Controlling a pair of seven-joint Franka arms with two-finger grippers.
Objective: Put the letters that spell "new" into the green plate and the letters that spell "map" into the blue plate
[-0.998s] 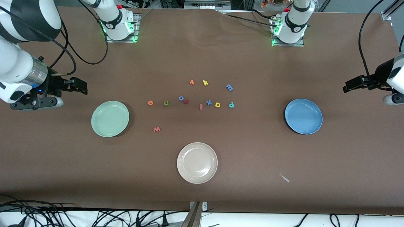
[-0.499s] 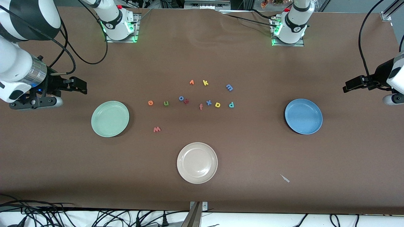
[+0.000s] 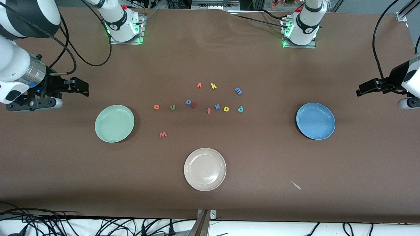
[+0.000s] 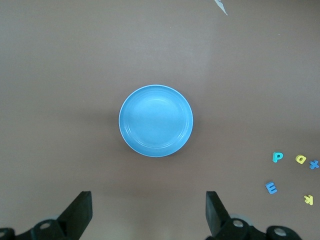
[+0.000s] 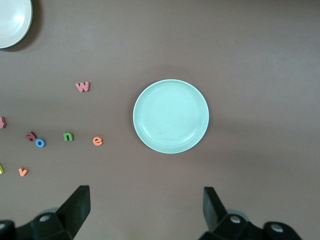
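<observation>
Presently both plates sit bare on the worktop, green plate (image 3: 114, 123) toward the right arm's end, blue plate (image 3: 315, 121) toward the left arm's. Between them lie e (image 3: 156, 107), n (image 3: 172, 107), w (image 3: 163, 134), m (image 3: 238, 91), a (image 3: 226, 108) and p (image 3: 240, 108). Right gripper (image 5: 145, 207) and left gripper (image 4: 149, 210) hover near their plates, fingers apart.

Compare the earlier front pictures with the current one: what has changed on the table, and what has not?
Only the right gripper moved, drifting slightly toward the robots' bases, jaws open and empty. The left gripper waits open at its end. The letters, green plate, blue plate and beige plate stayed put.
</observation>
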